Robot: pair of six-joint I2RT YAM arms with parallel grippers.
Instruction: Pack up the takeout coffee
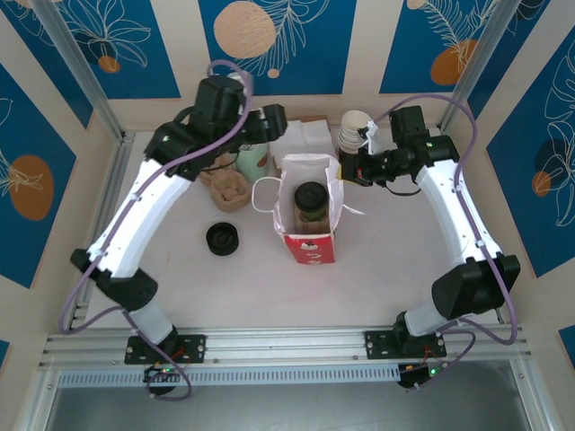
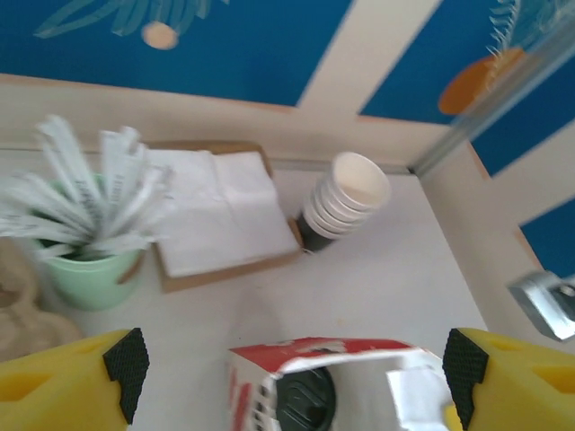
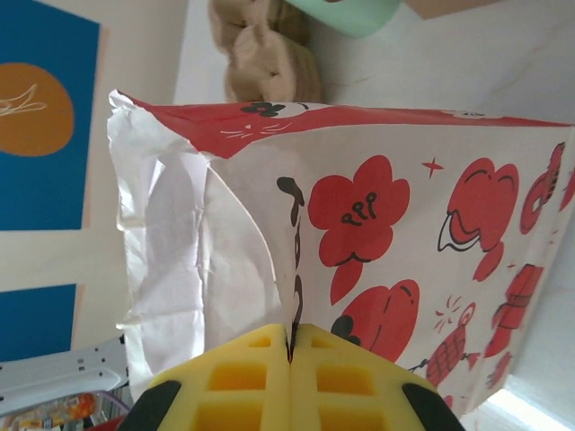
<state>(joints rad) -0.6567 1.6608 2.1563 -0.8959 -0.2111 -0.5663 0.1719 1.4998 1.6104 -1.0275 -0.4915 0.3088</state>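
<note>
Top external view: takeout coffee stands bagged at table centre

Stacked flat black lids (image 1: pixel 223 239) lie at 9 o'clock from the red-and-white paper bag (image 1: pixel 310 242). A brown pulp stack (image 1: pixel 229 190) sits at 10 o'clock and a pale green cup of white sticks (image 1: pixel 254 160) at 11. The takeout coffee (image 1: pixel 311 199) stands upright inside the open bag, its round black lid facing up. At 12 o'clock white napkins (image 1: pixel 310 136) rest on a brown tray (image 2: pixel 225 269). At 1 o'clock a stack of white paper cups (image 1: pixel 355 130) leans over. Seen from the left wrist camera, the left gripper (image 2: pixel 296 368) hangs near the bag's far rim with its yellow fingers wide apart. Seen from the right wrist camera, the right gripper (image 3: pixel 289 346) has its fingers pressed together, pinching the bag's white side fold at the bag's 3 o'clock edge.
</note>
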